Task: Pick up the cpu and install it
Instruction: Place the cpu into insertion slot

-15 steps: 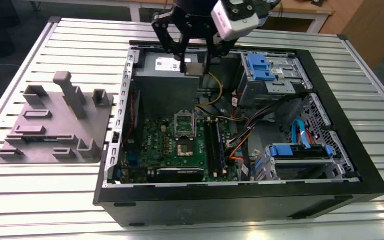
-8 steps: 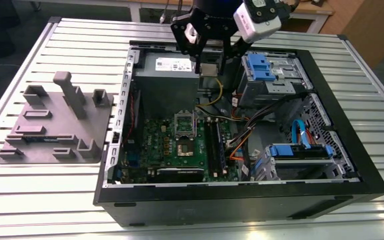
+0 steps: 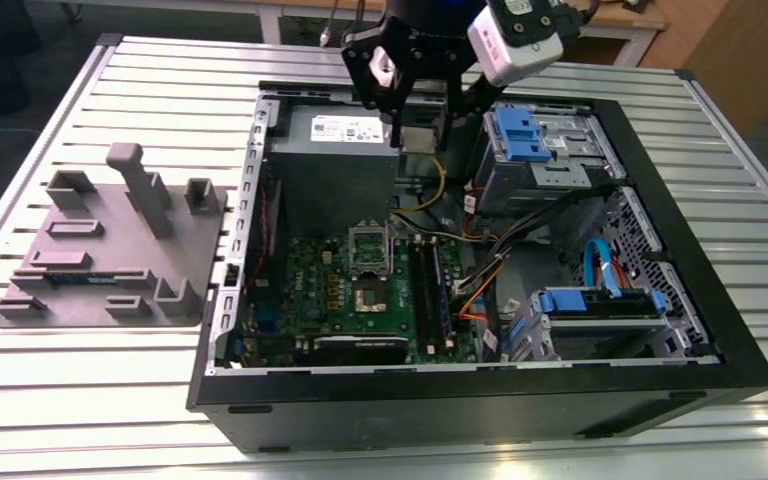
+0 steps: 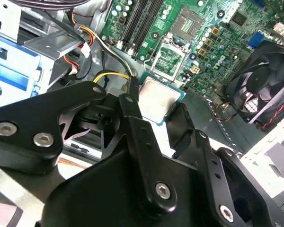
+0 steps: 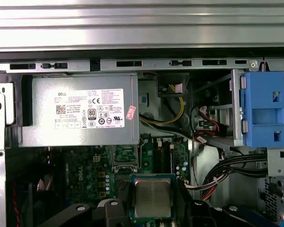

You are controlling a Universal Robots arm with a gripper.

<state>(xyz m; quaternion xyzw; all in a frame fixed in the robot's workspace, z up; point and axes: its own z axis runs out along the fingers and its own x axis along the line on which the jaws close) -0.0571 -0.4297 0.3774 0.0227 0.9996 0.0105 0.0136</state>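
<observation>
Gripper [image 3: 411, 112] in the exterior view hangs at the case's [image 3: 464, 410] twelve o'clock end, clamped on the cpu [image 3: 415, 138]. Second wrist view: fingers [image 4: 132, 113] pinch its thin opposite edges, a light, stiff, slick, probably fragile chip; open socket [image 4: 189, 19] well apart. First wrist view: cables [image 5: 226, 166] crowd nearby, power supply [image 5: 80, 116] close.

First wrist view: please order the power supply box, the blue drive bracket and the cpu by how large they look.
1. power supply box, clearly the largest.
2. blue drive bracket, partly cut by the picture's edge.
3. cpu, the smallest, though it is nearest the camera and so looks bigger than it really is.
</observation>
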